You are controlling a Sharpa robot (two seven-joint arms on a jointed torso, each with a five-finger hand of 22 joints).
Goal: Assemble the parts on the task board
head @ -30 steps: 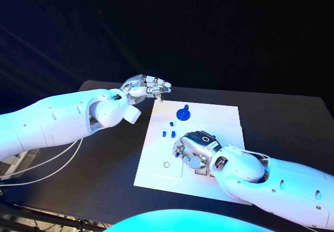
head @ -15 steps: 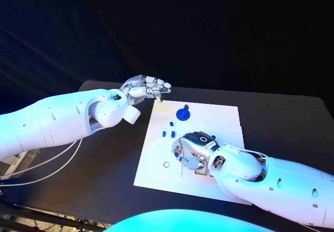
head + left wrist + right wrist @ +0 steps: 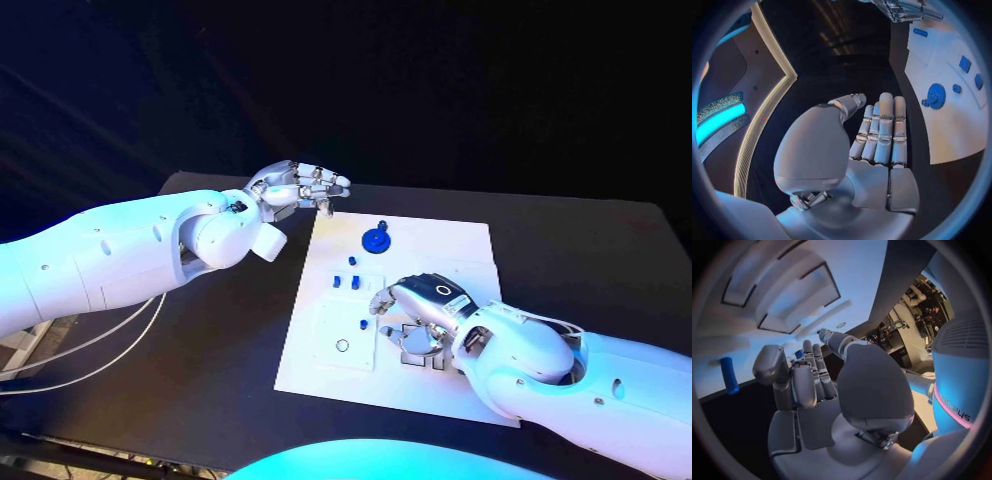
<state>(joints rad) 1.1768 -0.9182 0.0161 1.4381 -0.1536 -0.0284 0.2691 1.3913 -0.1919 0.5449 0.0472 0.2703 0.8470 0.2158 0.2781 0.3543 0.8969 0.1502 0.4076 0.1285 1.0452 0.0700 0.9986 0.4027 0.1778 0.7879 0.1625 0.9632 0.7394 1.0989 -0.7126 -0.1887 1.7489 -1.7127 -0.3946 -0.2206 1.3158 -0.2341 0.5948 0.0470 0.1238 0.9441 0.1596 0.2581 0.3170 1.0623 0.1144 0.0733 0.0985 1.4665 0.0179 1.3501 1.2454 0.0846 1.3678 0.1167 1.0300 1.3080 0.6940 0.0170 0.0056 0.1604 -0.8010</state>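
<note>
Barely started, I'd say: blue parts [image 3: 351, 272] lie loose on the task board [image 3: 447, 385] mid-worktop. Right hand [image 3: 421, 312] hovers over it, fingers curled, empty; left hand [image 3: 299, 186] waits off-board, fingers straight, holding nothing.

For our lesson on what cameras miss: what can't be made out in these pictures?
- Head view: the board under the right robot hand is covered by that hand, so any parts there are hidden.
- Head view: the small blue pieces are too small to show fine detail.
- Right wrist view: the blue peg's seating is unclear.
</note>
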